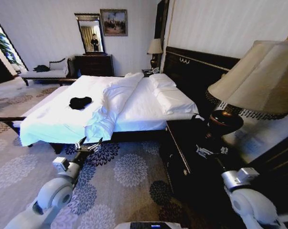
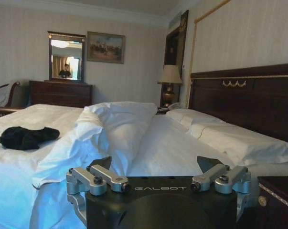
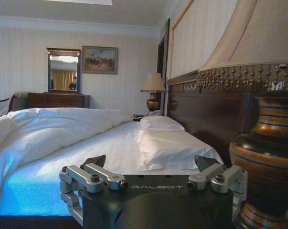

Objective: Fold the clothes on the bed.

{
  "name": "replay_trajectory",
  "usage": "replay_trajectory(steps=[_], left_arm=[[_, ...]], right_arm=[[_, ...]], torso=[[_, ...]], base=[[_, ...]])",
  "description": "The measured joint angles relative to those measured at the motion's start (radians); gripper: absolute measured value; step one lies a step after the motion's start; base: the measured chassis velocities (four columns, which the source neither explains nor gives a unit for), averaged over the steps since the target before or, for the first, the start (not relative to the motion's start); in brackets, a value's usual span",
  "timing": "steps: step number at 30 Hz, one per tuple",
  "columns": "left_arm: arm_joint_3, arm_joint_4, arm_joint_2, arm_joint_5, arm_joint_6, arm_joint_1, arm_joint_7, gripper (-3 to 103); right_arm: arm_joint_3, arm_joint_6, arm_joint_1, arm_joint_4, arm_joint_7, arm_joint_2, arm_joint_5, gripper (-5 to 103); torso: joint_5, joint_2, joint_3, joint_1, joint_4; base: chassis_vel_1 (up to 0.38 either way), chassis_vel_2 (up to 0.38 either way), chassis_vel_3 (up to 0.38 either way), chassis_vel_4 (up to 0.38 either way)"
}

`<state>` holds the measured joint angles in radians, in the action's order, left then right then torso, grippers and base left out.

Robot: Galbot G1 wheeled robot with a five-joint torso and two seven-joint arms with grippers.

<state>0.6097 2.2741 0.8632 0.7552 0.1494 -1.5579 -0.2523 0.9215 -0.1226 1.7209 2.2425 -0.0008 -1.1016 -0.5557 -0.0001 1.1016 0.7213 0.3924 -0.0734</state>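
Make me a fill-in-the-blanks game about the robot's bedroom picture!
1. The crumpled T-shirt lying on the bed is coloured ____.
2. The left gripper hangs over the carpet with its fingers ____.
3. The right gripper is beside a big brown ____ on the nightstand.

Missing words: black; open; lamp

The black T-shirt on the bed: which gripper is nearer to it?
Left. The left gripper hangs open at the bed's near edge, short of the black T-shirt. The right gripper, open, is over by the lamp.
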Motion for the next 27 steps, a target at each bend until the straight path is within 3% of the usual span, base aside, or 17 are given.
replay_trajectory(steps=[27], left_arm=[[-0.016, 0.024, 0.006, 0.013, -0.001, -0.034, -0.008, 100]], right_arm=[[0.007, 0.006, 0.025, 0.020, -0.011, -0.044, 0.036, 100]], torso=[[0.0001, 0.000, 0.000, 0.000, 0.0000]], base=[[-0.036, 0.030, 0.033, -0.037]])
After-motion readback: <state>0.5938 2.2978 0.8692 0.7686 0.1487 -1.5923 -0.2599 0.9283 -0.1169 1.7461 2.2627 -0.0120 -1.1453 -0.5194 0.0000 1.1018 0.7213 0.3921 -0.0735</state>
